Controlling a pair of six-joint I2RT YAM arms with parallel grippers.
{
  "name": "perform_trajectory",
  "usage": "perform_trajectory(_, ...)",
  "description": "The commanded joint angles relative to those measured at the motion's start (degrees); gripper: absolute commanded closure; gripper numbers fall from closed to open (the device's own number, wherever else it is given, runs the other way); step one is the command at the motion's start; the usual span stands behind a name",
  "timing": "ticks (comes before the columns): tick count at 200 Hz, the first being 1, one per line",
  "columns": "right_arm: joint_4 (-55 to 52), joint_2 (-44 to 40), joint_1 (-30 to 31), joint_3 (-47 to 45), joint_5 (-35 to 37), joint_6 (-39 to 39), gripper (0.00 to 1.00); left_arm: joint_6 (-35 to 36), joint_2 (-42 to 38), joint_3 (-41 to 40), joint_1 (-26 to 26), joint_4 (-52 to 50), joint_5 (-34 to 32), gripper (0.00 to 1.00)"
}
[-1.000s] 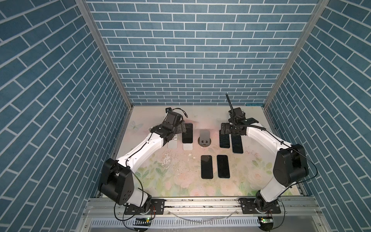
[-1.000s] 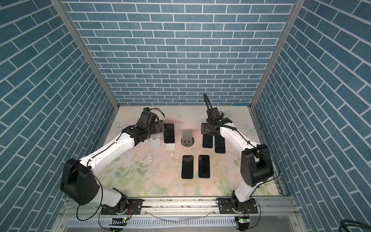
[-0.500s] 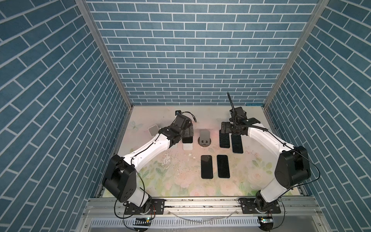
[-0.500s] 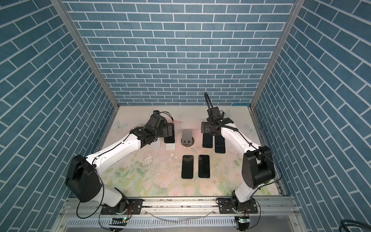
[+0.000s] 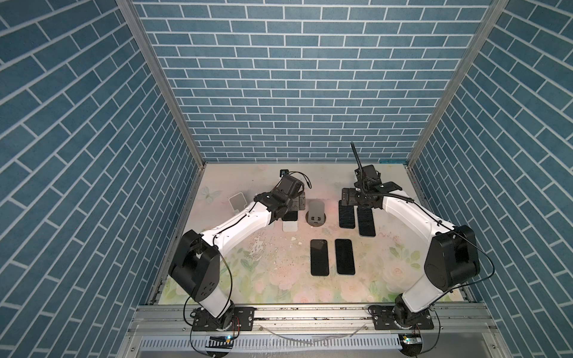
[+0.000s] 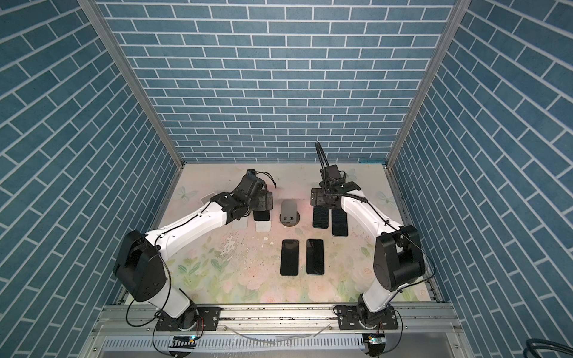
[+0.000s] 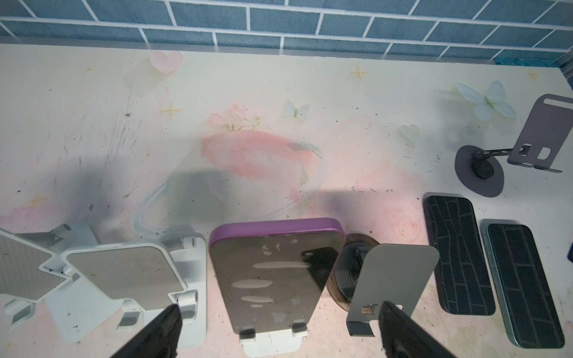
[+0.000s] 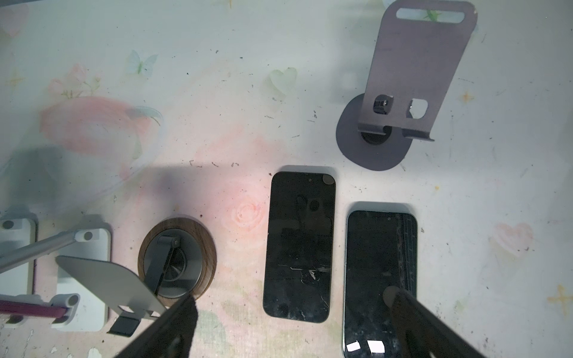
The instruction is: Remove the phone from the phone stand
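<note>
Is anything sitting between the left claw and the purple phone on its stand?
Nothing visible does. In the left wrist view the open left gripper faces the purple phone, propped on its white stand, directly. An empty white stand and a grey stand sit close on either side, not in the path.

The 2 arms stretch forward and inward from their bases, elbows bent. The left arm (image 5: 235, 223) angles toward the centre, with the left gripper (image 7: 280, 308) well above the table and its 2 fingers (image 7: 164, 325) spread wide. The right arm (image 5: 412, 214) mirrors it. The right gripper (image 8: 294, 298) also gapes, seemingly holding nothing.
</note>
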Motion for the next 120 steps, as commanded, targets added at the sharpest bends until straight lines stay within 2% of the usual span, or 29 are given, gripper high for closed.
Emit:
perform_trajectory(1,0.41,-0.07,-0.17,-0.64,0.02,-1.32,0.02,1.36,1.63,2.00,-0.36,-2.07,-0.48,0.00)
perform_trajectory(82,-0.42,2.11,-0.18,1.17,0.04,-1.76,0.01,2.76,6.58,4.93,-0.36,-2.23,-2.15,0.01)
perform_trajectory(120,-1.28,3.23,-0.17,2.32,0.04,-1.76,0.02,3.33,7.87,5.18,-0.36,-1.25,-2.55,0.05)
